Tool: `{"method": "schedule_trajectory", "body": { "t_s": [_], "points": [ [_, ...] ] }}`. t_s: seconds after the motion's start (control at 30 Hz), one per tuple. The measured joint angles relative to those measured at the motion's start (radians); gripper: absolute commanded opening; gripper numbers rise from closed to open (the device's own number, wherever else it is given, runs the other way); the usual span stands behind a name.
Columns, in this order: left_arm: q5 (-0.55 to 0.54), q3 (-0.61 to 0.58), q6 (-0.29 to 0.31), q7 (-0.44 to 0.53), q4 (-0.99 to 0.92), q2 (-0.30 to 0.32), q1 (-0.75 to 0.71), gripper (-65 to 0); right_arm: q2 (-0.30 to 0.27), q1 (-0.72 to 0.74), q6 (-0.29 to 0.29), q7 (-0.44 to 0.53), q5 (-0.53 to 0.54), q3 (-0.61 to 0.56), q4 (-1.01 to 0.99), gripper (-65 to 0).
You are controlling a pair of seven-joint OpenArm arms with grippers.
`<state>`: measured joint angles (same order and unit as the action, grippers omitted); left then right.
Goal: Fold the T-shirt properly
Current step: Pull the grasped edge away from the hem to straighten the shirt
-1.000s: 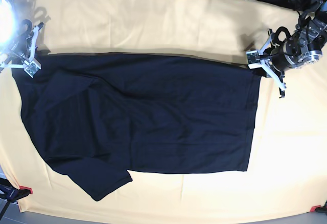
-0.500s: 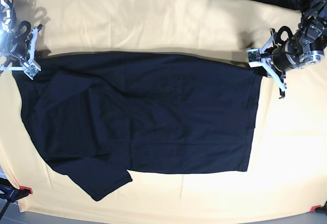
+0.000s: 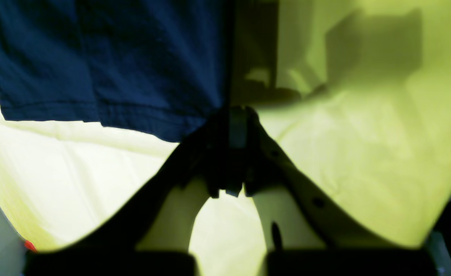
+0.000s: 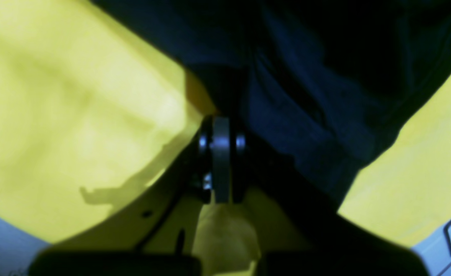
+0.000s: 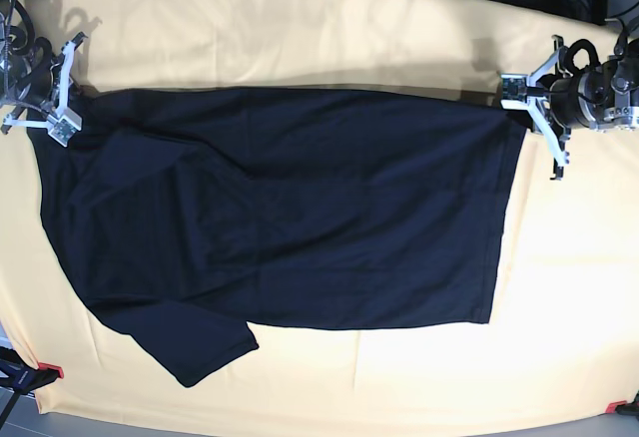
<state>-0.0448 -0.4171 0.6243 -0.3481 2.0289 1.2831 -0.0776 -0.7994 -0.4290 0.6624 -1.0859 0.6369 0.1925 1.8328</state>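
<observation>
The left gripper [image 5: 526, 110] is pinched shut on the T-shirt [image 5: 290, 218], its closed jaws biting the far hem corner; in its wrist view the dark fingers [image 3: 231, 126] meet right where the stitched hem ends. The right gripper [image 5: 52, 118] is likewise clamped on the T-shirt at the far corner of the shoulder end, and its wrist view shows the jaws pressed together with dark cloth bunched against them.

Holding both far corners at once looks deliberate: with one arm at each end of the far edge, the cloth between them runs as a nearly straight, taut line, which would let the whole edge be carried as one piece rather than sagging in the middle.

The T-shirt hangs spread out from the two grippers over the middle of the yellow table cover [image 5: 300, 28], hem end towards the left gripper, sleeve end towards the right. One sleeve [image 5: 185, 347] sticks out at the near edge of the garment, on the right gripper's side, still unfolded.

Judging by this, the fold is at an early stage, and the grip suits drawing the far edge over the body towards the near edge.
</observation>
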Motion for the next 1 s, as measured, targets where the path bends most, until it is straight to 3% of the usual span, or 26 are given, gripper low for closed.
{"method": "schedule_trajectory", "body": {
  "t_s": [0.13, 0.47, 0.8, 1.0],
  "points": [
    [-0.038, 0.0, 0.069, 0.0, 0.027, 0.011, 0.0, -65.0, -0.01, -0.004, 0.0, -0.042, 0.029, 0.0, 0.001, -65.0],
    [-0.053, 0.0, 0.072, -0.004, 0.075, 0.02, 0.0, -65.0, -0.055, -0.091, 0.008, -0.142, 0.095, 0.004, 0.146, -65.0],
    [-0.129, 0.0, 0.072, 0.0, 0.081, 0.119, 0.0, -65.0, -0.09, -0.145, 0.0, -0.18, 0.096, 0.006, 0.183, -65.0],
    [-0.153, 0.0, 0.072, 0.0, 0.151, 0.216, -0.003, -65.0, -0.133, -0.172, 0.0, -0.183, 0.097, 0.006, 0.184, -65.0]
  ]
}}
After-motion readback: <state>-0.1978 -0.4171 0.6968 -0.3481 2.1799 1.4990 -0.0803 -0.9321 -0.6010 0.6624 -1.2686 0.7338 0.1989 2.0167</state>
